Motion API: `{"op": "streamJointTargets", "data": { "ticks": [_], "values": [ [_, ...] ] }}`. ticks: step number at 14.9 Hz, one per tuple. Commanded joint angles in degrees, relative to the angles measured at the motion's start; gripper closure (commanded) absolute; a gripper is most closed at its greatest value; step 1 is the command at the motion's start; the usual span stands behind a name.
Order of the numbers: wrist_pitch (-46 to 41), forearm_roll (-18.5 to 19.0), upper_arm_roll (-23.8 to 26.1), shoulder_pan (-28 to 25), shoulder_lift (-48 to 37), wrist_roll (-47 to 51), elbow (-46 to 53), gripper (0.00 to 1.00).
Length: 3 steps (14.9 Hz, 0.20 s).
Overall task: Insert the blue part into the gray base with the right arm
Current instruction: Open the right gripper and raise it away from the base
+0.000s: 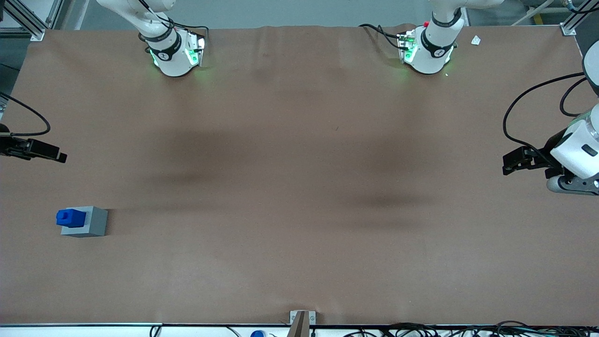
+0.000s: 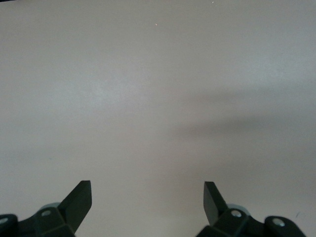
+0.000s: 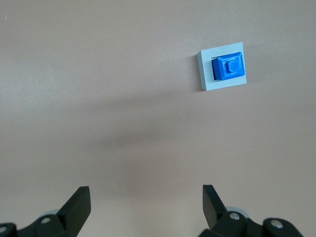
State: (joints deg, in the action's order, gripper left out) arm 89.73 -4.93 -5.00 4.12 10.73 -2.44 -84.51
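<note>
The blue part (image 1: 70, 217) sits in the top of the gray base (image 1: 93, 223) and sticks up above it, toward the working arm's end of the table. In the right wrist view the blue part (image 3: 228, 67) sits toward the right side of the gray base (image 3: 205, 76), with a gray rim showing mainly on the left. My right arm's gripper (image 1: 60, 157) hovers above the table, farther from the front camera than the base and well apart from it. The gripper (image 3: 146, 197) is open, with only bare table between its fingers.
The brown table cover (image 1: 299, 187) stretches wide toward the parked arm. Two arm bases (image 1: 175, 51) (image 1: 428, 47) stand along the table edge farthest from the front camera. A small metal bracket (image 1: 302, 320) sits at the nearest edge, with cables (image 1: 421, 330) beside it.
</note>
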Motion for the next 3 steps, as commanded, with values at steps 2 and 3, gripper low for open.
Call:
{"op": "streamJointTargets", "data": {
  "ticks": [2,3],
  "values": [
    [-0.26,2.55,0.16,-1.13,-3.79,1.73,-3.11,0.0],
    [-0.35,3.16,0.16,-1.57,-4.05,1.91,-3.11,0.0]
  ]
}}
